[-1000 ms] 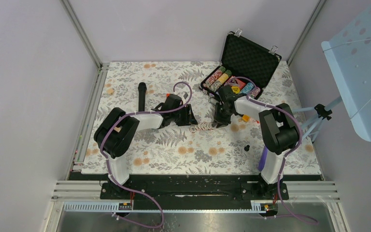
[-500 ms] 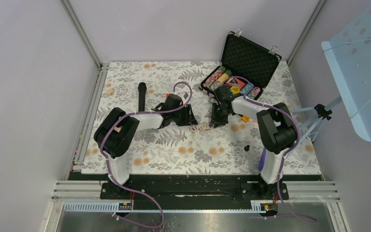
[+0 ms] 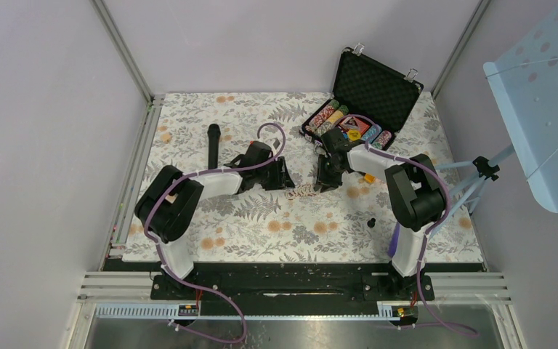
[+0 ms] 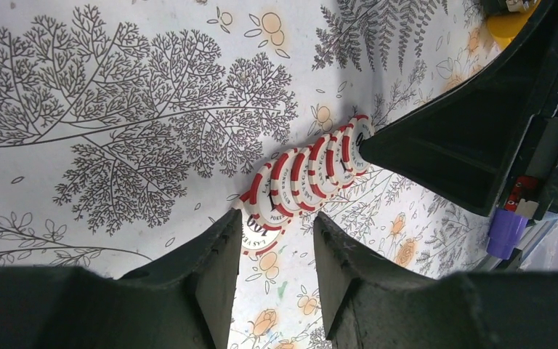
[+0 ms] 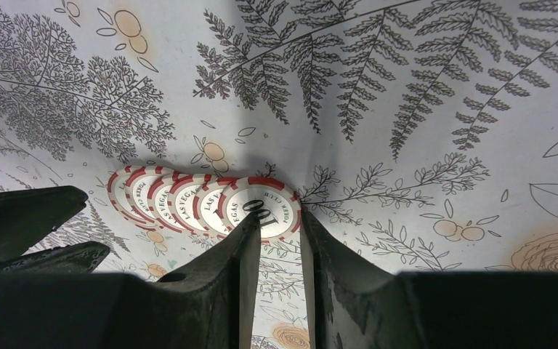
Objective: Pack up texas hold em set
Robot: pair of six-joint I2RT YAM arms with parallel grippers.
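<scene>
A short row of red-and-white poker chips point(image 3: 302, 191) lies overlapped on the floral tablecloth, between my two grippers. My left gripper point(image 3: 288, 182) stands open at the row's left end, and the end chip point(image 4: 260, 227) rests against its left fingertip. The right gripper point(image 3: 325, 180) is open at the other end, its fingertips against the face of the last chip point(image 5: 270, 209). The row of chips point(image 5: 182, 200) leans toward the left gripper point(image 5: 25, 218). The black briefcase point(image 3: 378, 81) stands open at the back right, with striped chips point(image 3: 330, 116) and cards in its tray.
A black microphone point(image 3: 213, 142) lies behind the left arm. A small orange block point(image 3: 369, 177) sits beside the right arm, and a small black piece point(image 3: 370, 220) lies nearer the front. A pale blue perforated panel point(image 3: 545, 94) on a tripod stands outside the right wall.
My right gripper has edged left toward the left one, and the row of chips between them has bunched shorter. The left arm's elbow has shifted slightly left.
</scene>
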